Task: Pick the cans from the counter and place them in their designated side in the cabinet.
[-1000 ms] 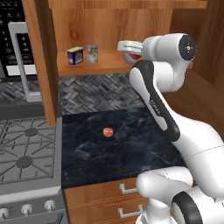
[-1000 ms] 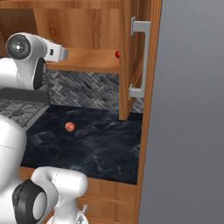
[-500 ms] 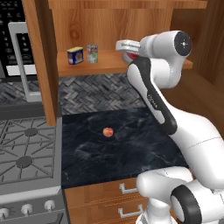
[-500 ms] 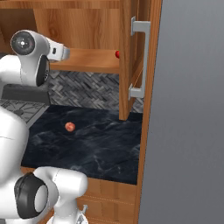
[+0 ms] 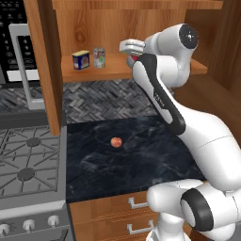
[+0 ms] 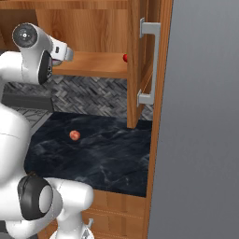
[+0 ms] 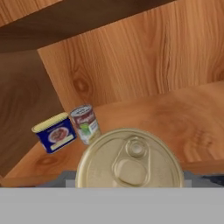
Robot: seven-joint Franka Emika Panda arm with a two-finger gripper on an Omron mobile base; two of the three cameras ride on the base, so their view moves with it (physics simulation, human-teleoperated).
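Note:
My gripper (image 5: 131, 47) is up inside the open wooden cabinet (image 5: 80, 28), just above its plank shelf (image 5: 94, 72). It is shut on a can whose gold-coloured pull-tab lid (image 7: 130, 159) looms at the bottom of the hand view; a bit of its red side (image 5: 133, 59) shows under the hand. Farther left on the shelf stands the other can (image 5: 99, 57) (image 7: 85, 124), upright, with a greenish multicoloured label. The dark marbled counter (image 5: 141, 160) lies below.
A squat blue-and-yellow tin (image 5: 81, 60) (image 7: 54, 132) stands just left of the shelf can. A small red-orange fruit (image 5: 116, 141) (image 6: 74, 135) lies on the counter. A gas stove (image 5: 26, 160) is at the left; the thick cabinet post (image 6: 137, 60) and door are at the right.
The hand has shifted slightly left along the shelf with the can still in its grip. The shelf can, the tin and the fruit have stayed put.

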